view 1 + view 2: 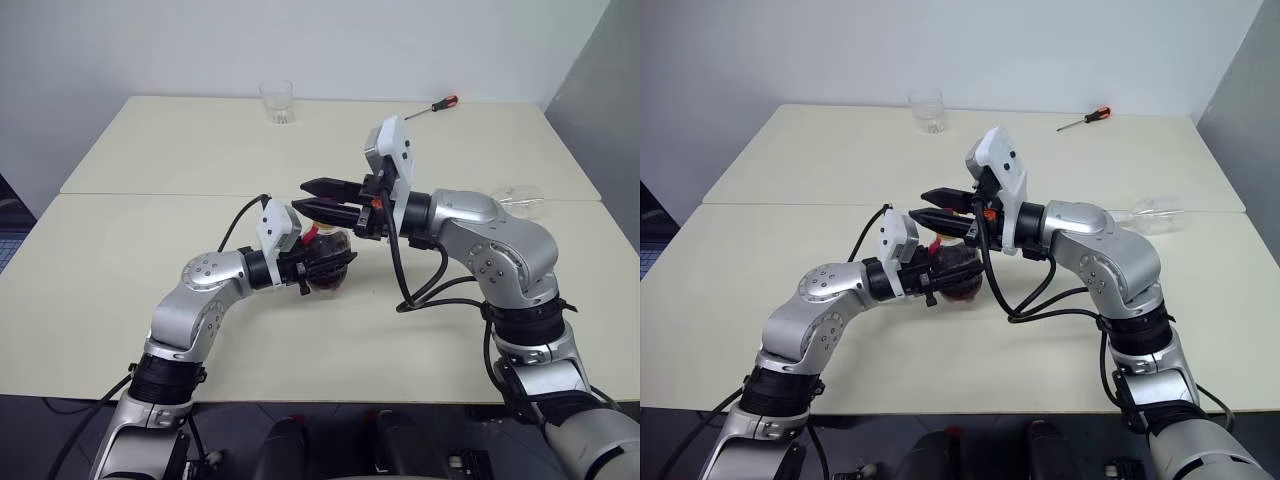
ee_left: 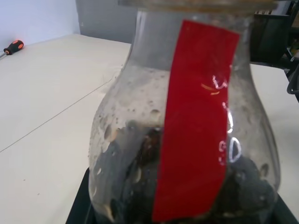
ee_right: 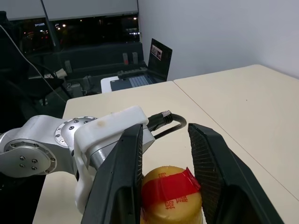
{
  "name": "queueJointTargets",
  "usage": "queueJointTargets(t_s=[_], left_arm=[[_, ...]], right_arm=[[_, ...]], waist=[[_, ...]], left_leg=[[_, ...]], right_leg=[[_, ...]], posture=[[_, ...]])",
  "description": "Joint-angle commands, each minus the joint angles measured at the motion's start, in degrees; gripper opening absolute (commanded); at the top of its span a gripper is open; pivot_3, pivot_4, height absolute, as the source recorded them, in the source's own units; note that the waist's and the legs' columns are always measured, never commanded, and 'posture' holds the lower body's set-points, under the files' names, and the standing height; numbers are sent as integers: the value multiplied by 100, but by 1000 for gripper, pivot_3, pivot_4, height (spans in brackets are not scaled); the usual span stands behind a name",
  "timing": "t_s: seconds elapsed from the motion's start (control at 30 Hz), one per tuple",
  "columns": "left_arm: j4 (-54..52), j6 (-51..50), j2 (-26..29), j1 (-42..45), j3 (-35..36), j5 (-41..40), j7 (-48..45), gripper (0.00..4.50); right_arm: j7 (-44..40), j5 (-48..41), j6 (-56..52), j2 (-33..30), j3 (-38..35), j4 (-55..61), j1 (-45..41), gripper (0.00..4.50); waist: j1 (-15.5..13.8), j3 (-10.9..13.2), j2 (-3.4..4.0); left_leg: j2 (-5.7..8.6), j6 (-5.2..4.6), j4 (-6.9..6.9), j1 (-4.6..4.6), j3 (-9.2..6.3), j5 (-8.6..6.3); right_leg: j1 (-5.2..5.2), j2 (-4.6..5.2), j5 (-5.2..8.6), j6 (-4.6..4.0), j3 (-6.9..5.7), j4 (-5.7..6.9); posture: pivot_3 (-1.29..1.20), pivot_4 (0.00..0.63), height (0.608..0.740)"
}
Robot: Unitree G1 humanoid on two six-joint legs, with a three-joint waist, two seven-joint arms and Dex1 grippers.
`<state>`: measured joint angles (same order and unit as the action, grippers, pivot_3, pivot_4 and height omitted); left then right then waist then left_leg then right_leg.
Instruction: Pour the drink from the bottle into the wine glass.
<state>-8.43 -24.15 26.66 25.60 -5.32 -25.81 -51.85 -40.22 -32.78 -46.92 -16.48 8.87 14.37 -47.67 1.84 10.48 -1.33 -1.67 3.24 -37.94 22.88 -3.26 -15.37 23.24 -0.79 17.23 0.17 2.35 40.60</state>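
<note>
My left gripper (image 1: 310,265) is shut on the bottle (image 1: 336,262), holding it just above the table's middle. In the left wrist view the bottle (image 2: 187,116) has a clear bulbous body and a red label strip, with the dark drink (image 2: 135,186) in its lower part. My right gripper (image 1: 300,196) reaches in from the right, level, over the bottle's top. In the right wrist view its two fingers (image 3: 124,172) press either side of the yellow cap (image 3: 170,193), which has red tape across it. The wine glass (image 1: 1155,215) is at the table's right side, seemingly lying on its side.
A short clear tumbler (image 1: 277,101) stands at the far edge of the table. A screwdriver (image 1: 432,106) with a red and black handle lies at the back right. A seam (image 1: 150,194) crosses the cream table (image 1: 120,300).
</note>
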Motion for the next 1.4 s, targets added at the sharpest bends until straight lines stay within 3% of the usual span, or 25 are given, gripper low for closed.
queueJointTargets(t_s=[0.03, 0.3, 0.67, 0.8, 0.93, 1.27, 1.4], left_arm=[[-150, 171, -36, 176, 152, -60, -6, 1947], [-588, 139, 106, 102, 128, -310, -383, 1947], [-2391, -523, 739, -659, 355, -1499, -707, 1947], [-2883, -630, 852, -941, 436, -1849, -674, 1947], [-3061, -721, 914, -966, 450, -1950, -594, 1947], [-2862, -578, 884, -1039, 318, -1780, -589, 1947], [-2695, -564, 865, -1080, 370, -1701, -477, 1947]], right_arm=[[-138, 16, 143, -43, 5, 11, -65, 1198], [-655, -99, 611, -53, -91, -256, -95, 1198], [-2969, -1013, 858, -265, 106, -338, -163, 1198], [-3833, -858, 1343, -370, 492, -146, -122, 1198], [-4025, -801, 1463, -322, 639, -265, -167, 1198], [-3546, -714, 1274, -280, 389, -789, -400, 4481], [-3152, -625, 1161, -416, 140, -730, -375, 4481]], waist=[[0, 0, 0], [2, 0, 0], [4, 3, 3], [4, 4, 5], [3, 4, 5], [-1, 8, 9], [-1, 9, 10]], left_leg=[[0, 0, 0, 0, 0, 0], [0, 0, 0, 0, 0, 0], [-6, -1, 1, -2, -1, -1], [-6, -1, 1, -2, -4, -1], [-4, -1, 0, -6, -5, 0], [-5, 0, 0, -4, -2, 0], [-4, 0, 0, -4, -3, 0]], right_leg=[[0, 0, 0, 0, 0, 0], [0, 0, 0, 0, 0, 0], [-2, 2, 0, 0, 0, -4], [-2, 1, 0, 0, -2, -4], [-4, -1, 0, 0, -4, -2], [-4, 0, 0, 0, -1, -4], [-4, 0, 0, 0, -1, -4]], posture=[[0, 150, 740], [0, 150, 740], [0, 150, 740], [0, 150, 740], [0, 150, 740], [0, 150, 740], [0, 150, 740]])
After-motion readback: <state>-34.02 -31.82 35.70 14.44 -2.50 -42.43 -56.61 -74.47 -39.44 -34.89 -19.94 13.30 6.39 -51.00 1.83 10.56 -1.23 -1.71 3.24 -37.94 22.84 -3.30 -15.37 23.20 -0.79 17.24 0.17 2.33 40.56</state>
